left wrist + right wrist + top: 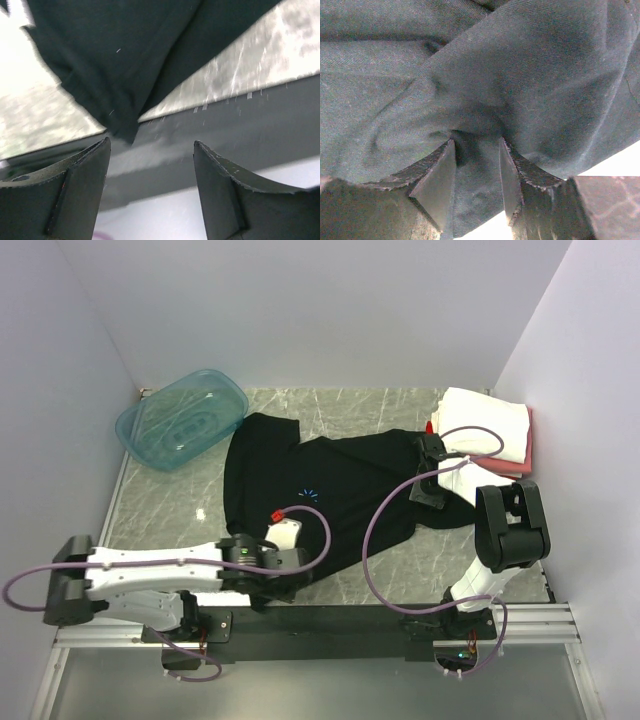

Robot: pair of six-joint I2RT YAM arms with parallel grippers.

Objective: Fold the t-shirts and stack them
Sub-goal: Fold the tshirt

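While my left gripper [151,150] stands with its jaws apart and nothing between them, a corner of the black t-shirt [115,60] hangs at the upper middle of the left wrist view. It sits just above the gap and touches neither finger. I judge the hem is free on that side so I can take a fresh hold lower down, at the table's near edge.

My right gripper [476,150] is part open over a bunched fold of the same shirt, with dark cloth lying below the two parted fingertips. It is standing still at the cloth while the other side is loose.

In the overhead view the shirt lies spread but rumpled across the middle of the marble table [400,405], its blue chest mark [312,493] facing up. It is not yet folded.

At the upper right, just beyond my right gripper, sits the folded white shirt [485,420] on top of the pink shirt [527,440], and I take that pile to be where this one goes. The teal tub [180,420] rests at the upper left, close to the shirt's far corner.
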